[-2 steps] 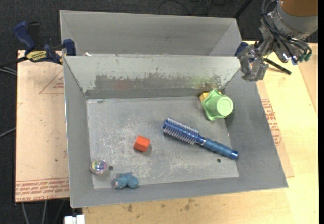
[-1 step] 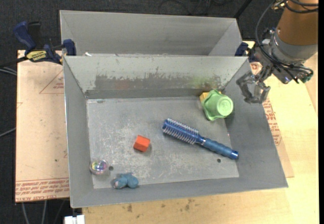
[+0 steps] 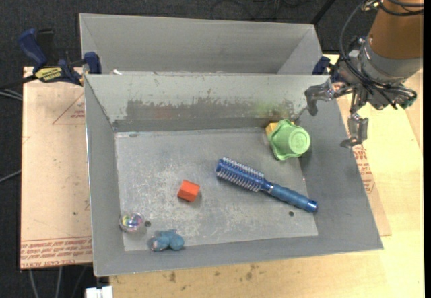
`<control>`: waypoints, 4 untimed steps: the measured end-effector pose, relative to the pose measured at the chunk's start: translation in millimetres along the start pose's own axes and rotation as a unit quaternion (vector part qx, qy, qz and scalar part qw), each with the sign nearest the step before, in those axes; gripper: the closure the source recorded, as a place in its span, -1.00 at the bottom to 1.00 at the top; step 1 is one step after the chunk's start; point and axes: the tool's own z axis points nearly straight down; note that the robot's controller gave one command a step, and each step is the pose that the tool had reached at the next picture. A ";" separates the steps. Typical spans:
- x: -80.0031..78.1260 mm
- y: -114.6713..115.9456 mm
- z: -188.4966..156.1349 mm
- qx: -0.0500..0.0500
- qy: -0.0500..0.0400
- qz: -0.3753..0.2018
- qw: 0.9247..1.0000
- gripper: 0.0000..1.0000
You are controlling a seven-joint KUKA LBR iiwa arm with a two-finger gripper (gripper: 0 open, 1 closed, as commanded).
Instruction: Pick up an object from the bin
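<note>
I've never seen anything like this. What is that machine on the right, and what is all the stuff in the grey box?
One camera looks down on a grey metal bin. The machine at the right is a robot arm. Its gripper, with two fingers spread open and holding nothing, hangs above the bin's right wall. In the bin lie a green cup on its side beside a yellow piece, a blue hairbrush, an orange block, a shiny ball and a small blue lump.

Cup (image 3: 291,142): green, on its side, near your bin's (image 3: 102,189) back right corner.
Brush (image 3: 262,184): blue, lying flat, handle towards the right edge.
Block (image 3: 189,191): orange, mid-floor.
Ball (image 3: 131,222), blue lump (image 3: 167,241): front left corner.
</note>
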 end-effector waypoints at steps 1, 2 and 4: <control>23.0 124.6 86.5 -0.005 0.004 0.077 0.997 -1.00; 50.5 108.0 182.2 -0.001 0.001 0.075 0.997 -1.00; 92.0 120.8 127.3 -0.001 0.002 0.082 0.997 1.00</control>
